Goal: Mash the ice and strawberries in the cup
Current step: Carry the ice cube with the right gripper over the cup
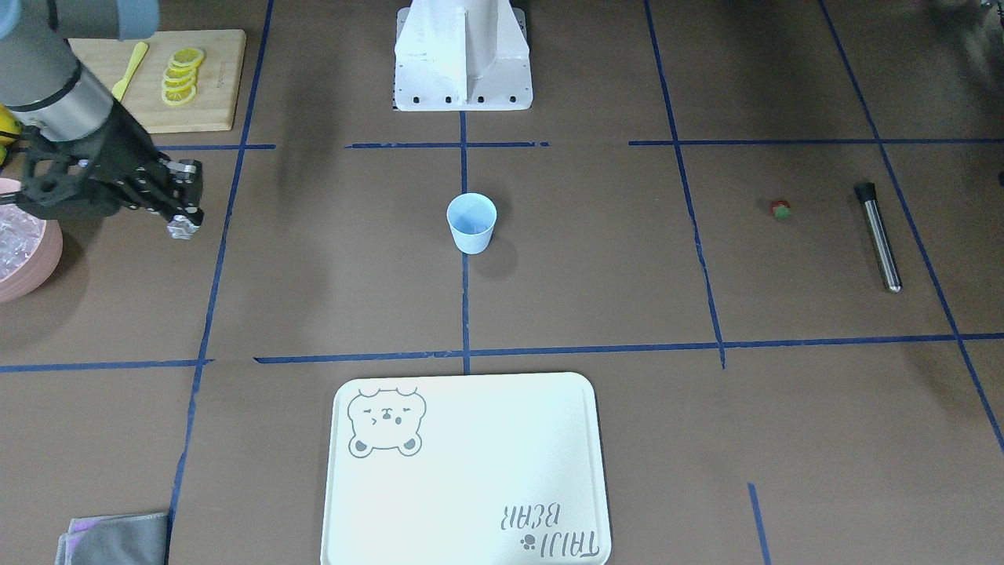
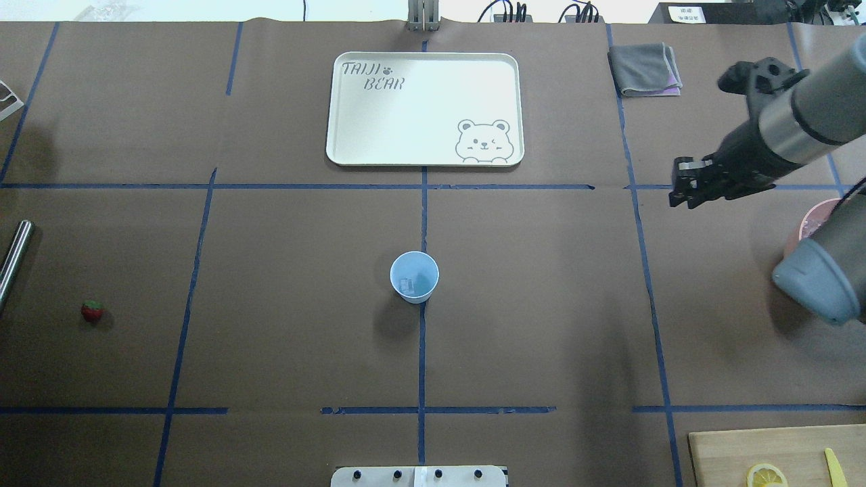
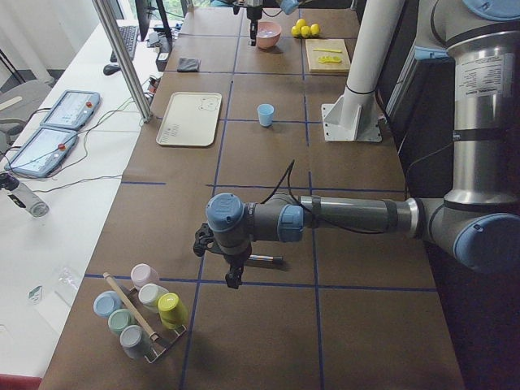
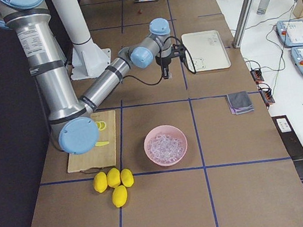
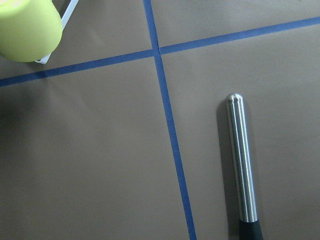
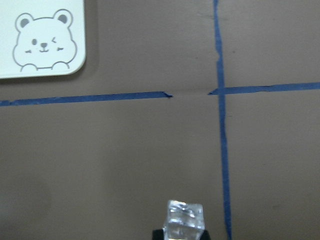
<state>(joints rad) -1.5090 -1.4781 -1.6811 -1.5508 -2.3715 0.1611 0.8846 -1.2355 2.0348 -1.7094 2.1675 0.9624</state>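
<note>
Closest to the rt wrist cam: clear glassy ice cube (image 6: pixel 185 220), clamped in the right gripper (image 2: pixel 682 191) jaws above the brown worktop (image 2: pixel 541 304), well apart from the small pale blue plastic cup (image 2: pixel 414 276) at ctr. Tiny red strawberry (image 2: pixel 92 310) lies on the worktop far over on the other side, near a steel rod w/ black end (image 5: pixel 241 160). Left gripper (image 3: pixel 233 280) hangs over that rod; jaws wide apart.

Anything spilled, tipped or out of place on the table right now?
Nothing stands out. The cup stands upright on the centre tape line. The strawberry and the metal rod lie apart on the bare table. No spills show, and the right pincer grips an ice cube.
</note>
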